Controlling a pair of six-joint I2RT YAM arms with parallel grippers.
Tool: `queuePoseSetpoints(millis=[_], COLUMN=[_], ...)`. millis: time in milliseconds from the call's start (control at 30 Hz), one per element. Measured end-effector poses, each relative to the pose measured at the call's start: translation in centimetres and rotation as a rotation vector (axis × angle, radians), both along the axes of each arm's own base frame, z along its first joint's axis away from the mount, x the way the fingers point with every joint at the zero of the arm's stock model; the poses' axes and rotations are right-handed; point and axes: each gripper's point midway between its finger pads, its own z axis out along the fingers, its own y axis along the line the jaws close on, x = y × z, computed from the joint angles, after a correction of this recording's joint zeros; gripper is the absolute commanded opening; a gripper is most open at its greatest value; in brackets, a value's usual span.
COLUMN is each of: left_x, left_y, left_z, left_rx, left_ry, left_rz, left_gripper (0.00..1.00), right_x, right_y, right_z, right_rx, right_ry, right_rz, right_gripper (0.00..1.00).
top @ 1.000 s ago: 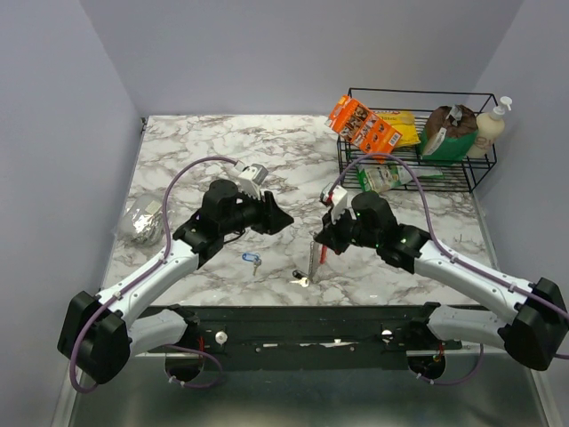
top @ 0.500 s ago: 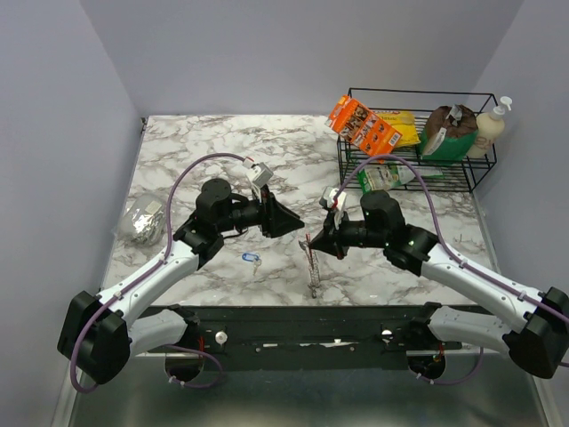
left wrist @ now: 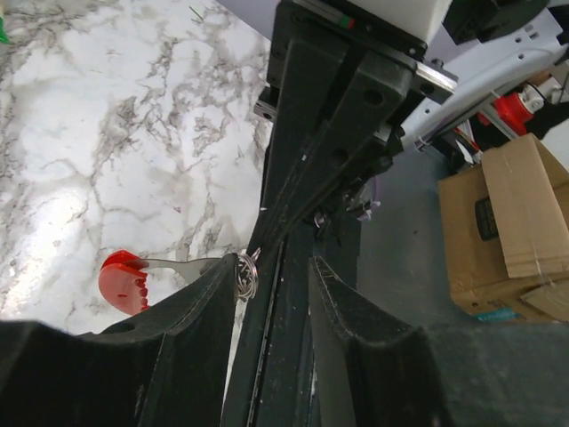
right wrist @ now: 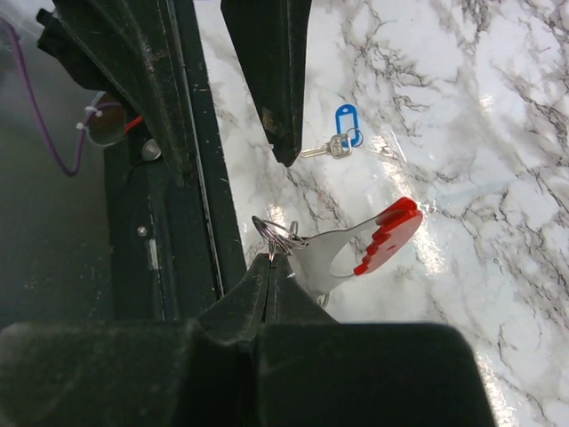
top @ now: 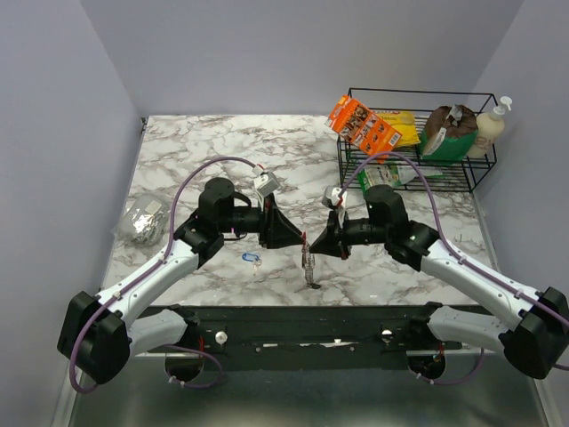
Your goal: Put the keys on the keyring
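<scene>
My right gripper (top: 313, 242) is shut on the keyring (top: 308, 263), which hangs below it just above the marble table. In the right wrist view the closed tips (right wrist: 274, 260) pinch the wire ring, and the silver strip ends in a red curved piece (right wrist: 388, 233). My left gripper (top: 290, 238) is open and faces the right one closely. In the left wrist view (left wrist: 271, 271) the wire ring (left wrist: 244, 271) sits at its left fingertip, with the red piece (left wrist: 124, 280) beyond. The blue-headed key (top: 252, 259) lies on the table, also visible in the right wrist view (right wrist: 342, 138).
A crumpled foil lump (top: 142, 220) lies at the table's left edge. A black wire basket (top: 484, 169) at the back right holds packets and a soap bottle (top: 492, 124), with an orange box (top: 362, 124) leaning on it. The black base rail (top: 302, 322) runs along the near edge.
My right gripper has lifted the keyring off the table. My left gripper has swung right, and its tips now meet the ring. The blue key has not moved.
</scene>
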Motion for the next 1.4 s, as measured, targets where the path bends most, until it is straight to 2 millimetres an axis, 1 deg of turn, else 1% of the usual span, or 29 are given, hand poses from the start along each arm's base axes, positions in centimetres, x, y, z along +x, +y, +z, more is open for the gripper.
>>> queuePoseSetpoints(millis=[167,433,533,667,833,1033,1167,1300,1400], left_x=[-1.4,-3.7,-3.9,-4.1,-4.1,-4.2,-4.4,-5.1,-5.8], left_y=[-0.1,-0.7,-0.8,-0.8,-0.7,-0.6,-0.4,0.1,0.2], left_z=[0.7,3.0,3.9,4.1,4.1,4.2,5.3,6.9,7.1], left_rx=[-0.026,-0.079,-0.091,-0.093,-0.091,-0.078,-0.089,-0.111,-0.11], left_ry=[0.013,0.009,-0.012,-0.017,-0.015,-0.015,-0.038,-0.076,-0.079], left_rz=[-0.069,-0.173,-0.185,-0.186,-0.185,-0.182,-0.175,-0.166,-0.169], left_gripper=[0.46,0.44,0.43,0.41,0.4,0.4,0.43,0.52,0.55], right_x=[-0.7,-1.7,-1.9,-2.2,-2.5,-2.5,-2.4,-2.1,-1.7], right_y=[0.2,0.7,0.8,0.7,0.5,0.4,0.3,0.1,0.1], right_z=[1.1,3.8,4.6,5.5,6.1,6.3,6.5,6.8,7.1], right_rx=[0.037,0.103,0.122,0.144,0.158,0.164,0.166,0.169,0.171], right_ry=[0.01,0.003,-0.005,-0.01,-0.005,0.005,0.007,0.004,0.004], right_rz=[0.055,0.131,0.15,0.168,0.172,0.169,0.16,0.136,0.112], right_gripper=[0.0,0.01,0.0,0.0,0.01,0.0,0.0,0.0,0.0])
